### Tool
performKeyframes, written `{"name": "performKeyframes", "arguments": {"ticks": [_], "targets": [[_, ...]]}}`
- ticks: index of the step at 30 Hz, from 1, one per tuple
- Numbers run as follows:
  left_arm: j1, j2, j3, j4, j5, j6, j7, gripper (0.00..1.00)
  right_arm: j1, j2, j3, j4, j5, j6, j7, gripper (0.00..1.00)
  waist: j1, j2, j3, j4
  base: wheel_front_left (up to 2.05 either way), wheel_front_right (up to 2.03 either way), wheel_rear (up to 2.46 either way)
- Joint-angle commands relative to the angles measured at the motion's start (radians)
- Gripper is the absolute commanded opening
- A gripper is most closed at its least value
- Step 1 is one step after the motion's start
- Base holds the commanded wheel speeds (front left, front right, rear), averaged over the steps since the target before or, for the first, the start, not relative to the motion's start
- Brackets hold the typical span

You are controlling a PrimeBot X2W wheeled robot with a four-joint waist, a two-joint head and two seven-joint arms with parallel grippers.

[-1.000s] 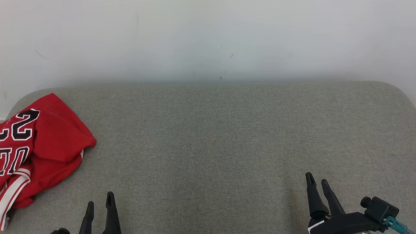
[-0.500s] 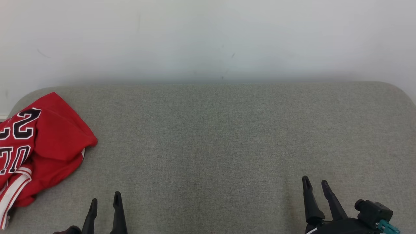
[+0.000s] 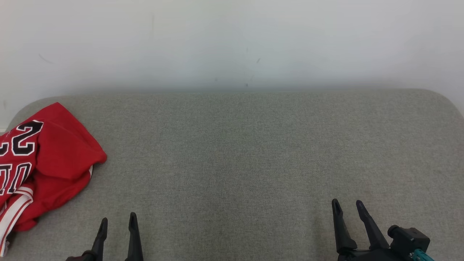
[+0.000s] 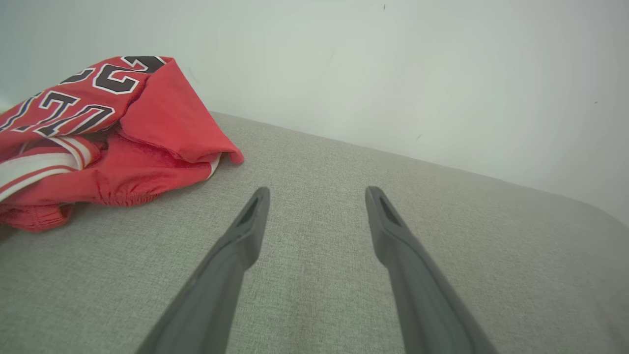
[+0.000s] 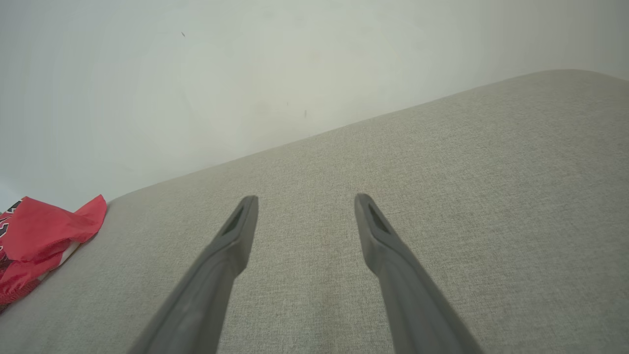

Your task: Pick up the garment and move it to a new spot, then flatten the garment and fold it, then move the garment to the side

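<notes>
**Numbered red garment (image 3: pixel 54 159) bunched at bench's (image 3: pixel 235 152) left end**

Black, white-edged numerals reading "22" show on the jersey. The lettering beneath is too cut off to read. The left end effector (image 3: pixel 118 217) and right end effector (image 3: pixel 347 201) hover wide open and empty, each having edged slightly inward since a second ago, and the left sits lower in the head view.

The worktop (image 3: pixel 232 152) is covered in grey woven cloth, with rounded far corners. It looks padded, though the views are too soft to be sure. At its left end lies a crumpled red garment (image 3: pixel 58 163), heaped in folds, with black numerals edged in white and white striped trim. Its left part is cut off by the head view's edge.
</notes>
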Motion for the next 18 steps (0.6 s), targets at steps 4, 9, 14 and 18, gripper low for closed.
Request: {"name": "performKeyframes", "arguments": {"ticks": [4,9,14,18], "targets": [[-0.016,0.001,-0.001,-0.001,0.062,0.002,-0.013,1.00,0.009,-0.002,0.005,-0.011,-0.063,-0.001,-0.023,1.00,0.0000,0.0000,0.001,0.002,0.00,0.00,0.00],[-0.014,-0.003,0.004,0.000,0.106,0.003,-0.020,1.00,0.016,-0.002,0.006,-0.014,-0.102,-0.002,-0.036,1.00,0.0000,0.0000,0.002,0.002,0.00,0.00,0.00],[-0.011,-0.008,0.015,0.003,0.143,0.003,-0.027,1.00,0.021,-0.002,0.005,-0.015,-0.136,-0.002,-0.050,1.00,0.0000,0.0000,0.002,0.001,0.00,0.00,0.00],[-0.013,-0.012,0.018,0.006,0.178,0.000,-0.031,1.00,0.026,-0.002,0.003,-0.017,-0.162,-0.002,-0.060,1.00,0.0000,0.0000,0.002,0.001,0.00,0.00,0.00]]}}
